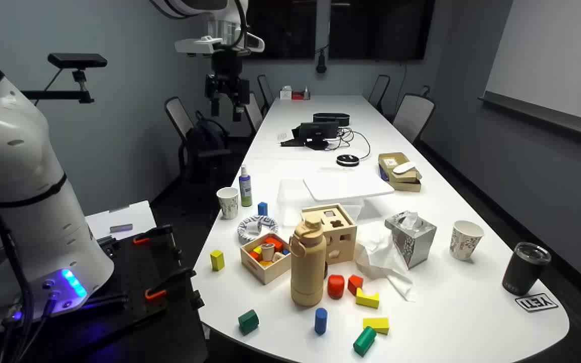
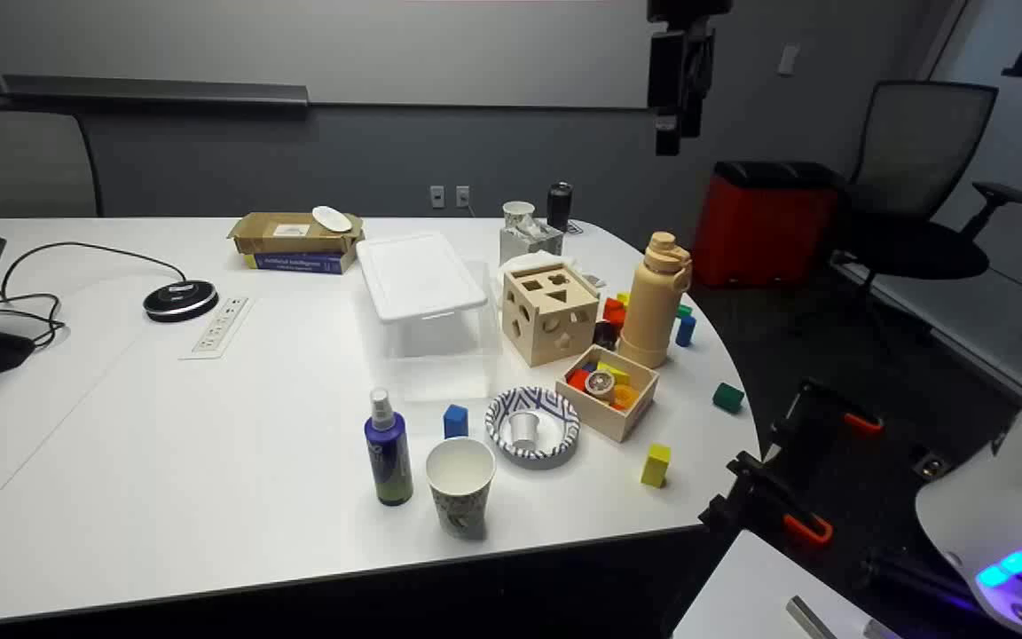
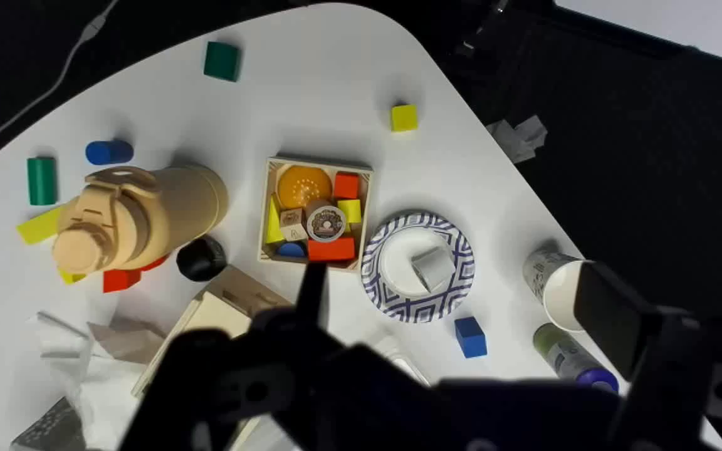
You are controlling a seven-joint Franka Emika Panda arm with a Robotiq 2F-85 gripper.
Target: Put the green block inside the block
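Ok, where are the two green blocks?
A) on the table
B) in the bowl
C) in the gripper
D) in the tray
A: in an exterior view, one green block and the other green block lie on the table, outside the tray; the open gripper holds nothing.

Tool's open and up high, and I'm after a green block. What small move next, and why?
I'd probably shift the open tool across at this height toward the dark green block before lowering. That block lies on its own, likely the easier pick; the green cylinder lies close to a yellow block. A tall bottle stands nearby, so crossing high should avoid it.
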